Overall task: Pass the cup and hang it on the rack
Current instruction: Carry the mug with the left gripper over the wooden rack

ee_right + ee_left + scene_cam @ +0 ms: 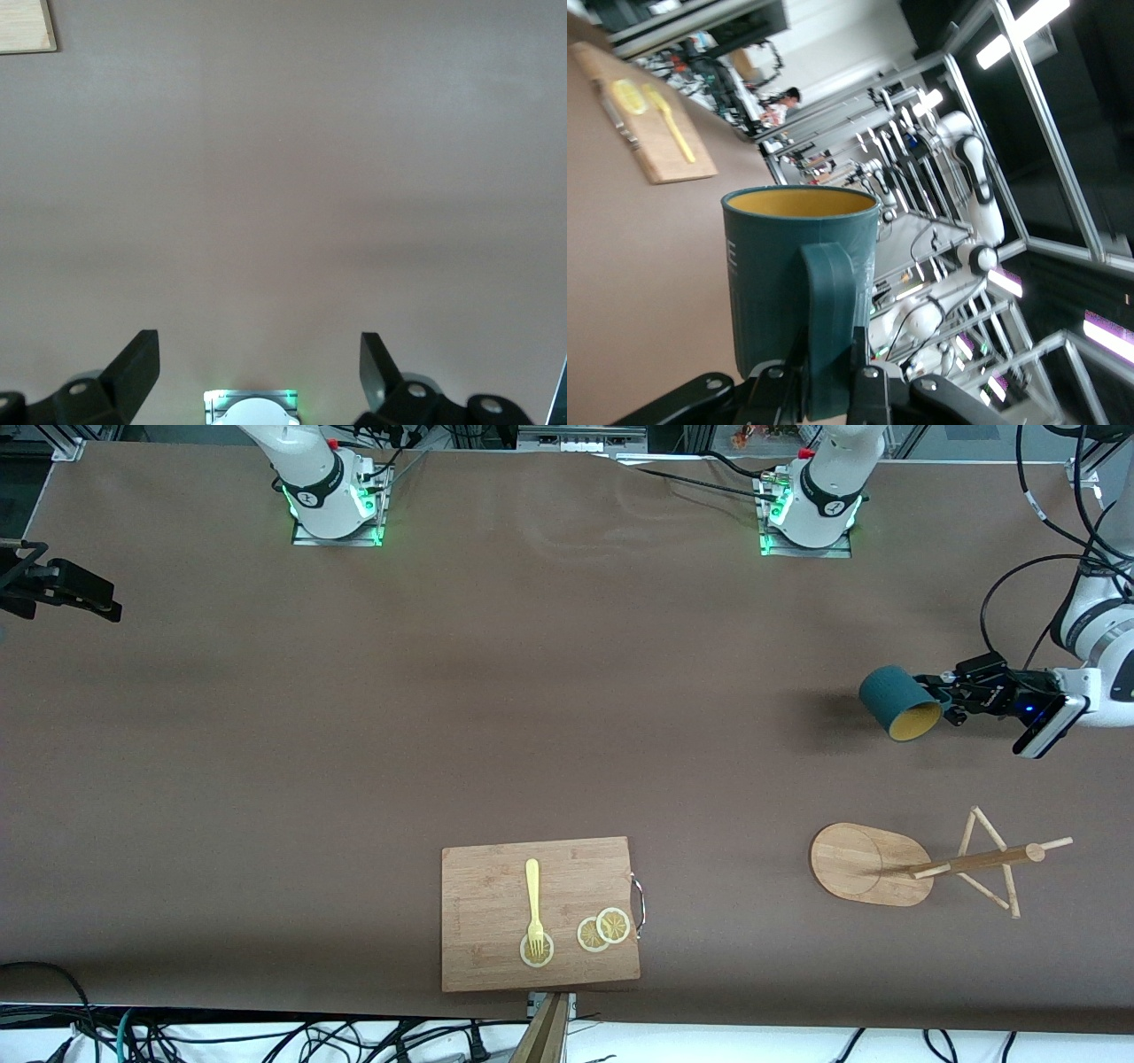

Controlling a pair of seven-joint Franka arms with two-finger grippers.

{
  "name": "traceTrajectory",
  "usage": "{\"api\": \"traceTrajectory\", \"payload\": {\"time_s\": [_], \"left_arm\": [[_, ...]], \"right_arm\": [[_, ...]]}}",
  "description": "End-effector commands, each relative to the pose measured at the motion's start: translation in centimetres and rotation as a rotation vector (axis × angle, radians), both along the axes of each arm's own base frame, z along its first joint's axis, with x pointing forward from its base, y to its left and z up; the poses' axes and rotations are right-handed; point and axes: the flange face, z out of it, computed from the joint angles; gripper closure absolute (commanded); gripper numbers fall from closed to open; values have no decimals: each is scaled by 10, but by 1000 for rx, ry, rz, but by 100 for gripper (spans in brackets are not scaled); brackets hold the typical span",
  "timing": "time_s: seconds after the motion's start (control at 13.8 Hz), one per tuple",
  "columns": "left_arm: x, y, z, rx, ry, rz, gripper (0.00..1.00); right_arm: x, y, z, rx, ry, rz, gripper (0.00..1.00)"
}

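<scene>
The dark teal cup (893,695) with a yellowish inside is held in the air, tipped on its side, its mouth toward the front camera, over the table at the left arm's end. My left gripper (946,692) is shut on its loop handle. In the left wrist view the cup (766,274) fills the middle, with the gripper (830,359) clamped on the handle. The bamboo rack (864,864) stands on the table nearer the front camera than the cup, its post and pegs (992,859) bare. My right gripper (104,607) is open and empty over the right arm's end of the table (257,354).
A rectangular wooden cutting board (487,895) lies near the front edge at the table's middle, with a yellow fork (532,899) and lemon slices (603,930) on it. The board also shows in the left wrist view (651,155). The brown table (532,717) lies between the arms.
</scene>
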Motion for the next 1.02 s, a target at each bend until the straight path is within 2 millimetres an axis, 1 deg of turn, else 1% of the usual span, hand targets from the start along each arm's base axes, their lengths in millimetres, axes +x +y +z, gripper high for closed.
{"api": "traceTrajectory", "payload": {"time_s": [0.0, 0.15, 0.29, 0.36, 0.58, 0.73, 0.8, 0.94], "left_arm": [[2, 25, 37, 44, 182, 67, 100], [3, 32, 62, 45, 327, 91, 100], [10, 36, 81, 6, 449, 128, 100], [13, 38, 90, 17, 482, 156, 100], [19, 36, 93, 9, 546, 179, 100], [28, 33, 97, 1, 598, 207, 100], [36, 28, 104, -3, 616, 223, 100], [44, 21, 105, 0, 634, 236, 100]], "right_arm": [[-2, 7, 3, 4, -12, 25, 0], [-2, 7, 3, 4, -12, 25, 0], [-2, 6, 3, 2, -13, 25, 0], [-2, 4, 3, 2, -13, 22, 0], [-2, 3, 3, -2, -13, 20, 0], [-2, 5, 3, -3, -12, 20, 0], [-2, 3, 3, 0, -12, 17, 0], [-2, 3, 3, 0, -13, 17, 0]]}}
